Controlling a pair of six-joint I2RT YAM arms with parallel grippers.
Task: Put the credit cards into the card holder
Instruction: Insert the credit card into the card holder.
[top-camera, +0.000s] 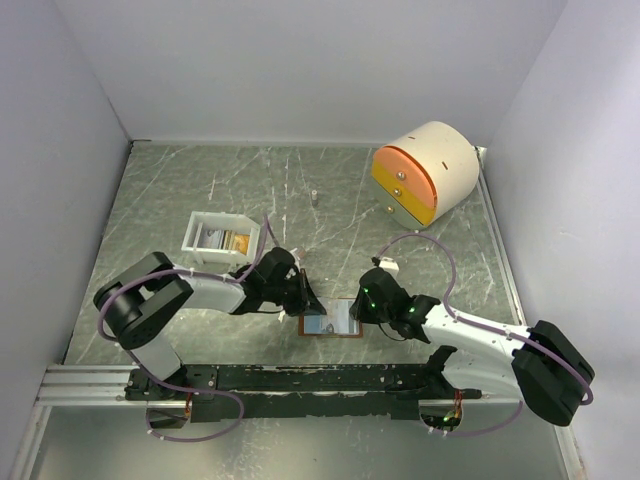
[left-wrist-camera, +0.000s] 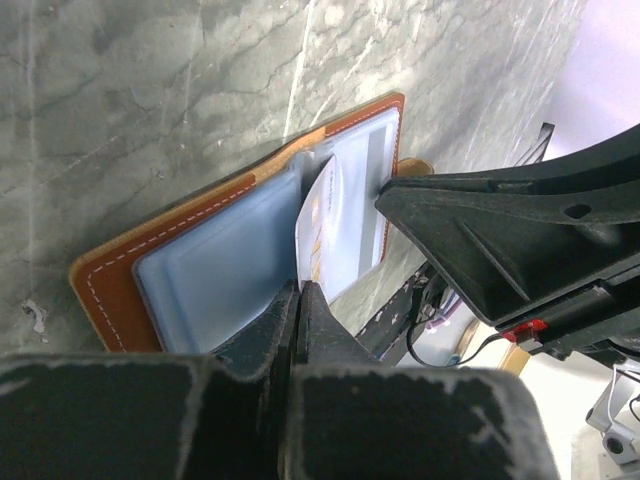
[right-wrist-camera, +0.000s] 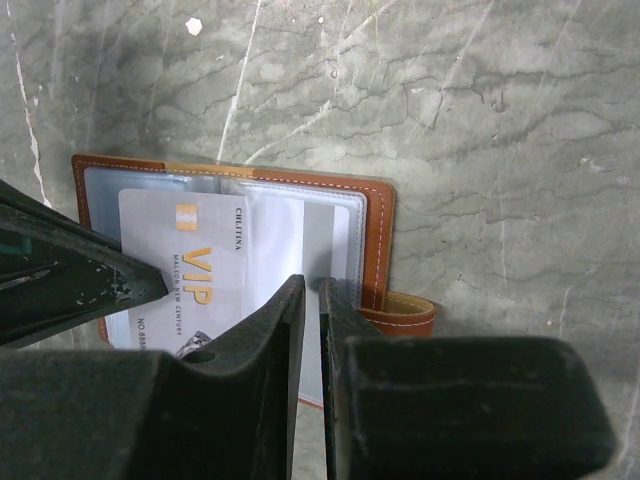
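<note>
Bench: green marbled bench (top-camera: 200, 180) boxed in by plain white walls (top-camera: 300, 70), both arms reaching in toward the middle near the front edge.
Wallet: brown wallet (right-wrist-camera: 375, 240) lies open and flat on the bench between the two end effectors, stitched rim up, pale blue-grey pockets showing, and its little strap tab (right-wrist-camera: 405, 312) sticking out on the right side.
Silver card: silver card (right-wrist-camera: 190, 260) with gold VIP lettering sits over the left-hand page of the wallet; from the left wrist view it stands on edge, rising from the fingertips across the pocket.
Left end effector: left end effector (left-wrist-camera: 300, 295) is pressed tight together, clamped on the near end of the silver card, right above the wallet's middle fold.
Right end effector: right end effector (right-wrist-camera: 312, 300) is down on the right-hand page, fingers drawn nearly together with only a thin slit between them. I cannot tell whether they pinch a pocket leaf or just rest there.
Tray: white tray (top-camera: 200, 232) sits back and to the left, well apart from the wallet, with more cards (top-camera: 237, 242) inside, one gold-yellow.
Drawer unit: round cream-and-orange drawer unit (top-camera: 425, 172) is off in the far right corner.
</note>
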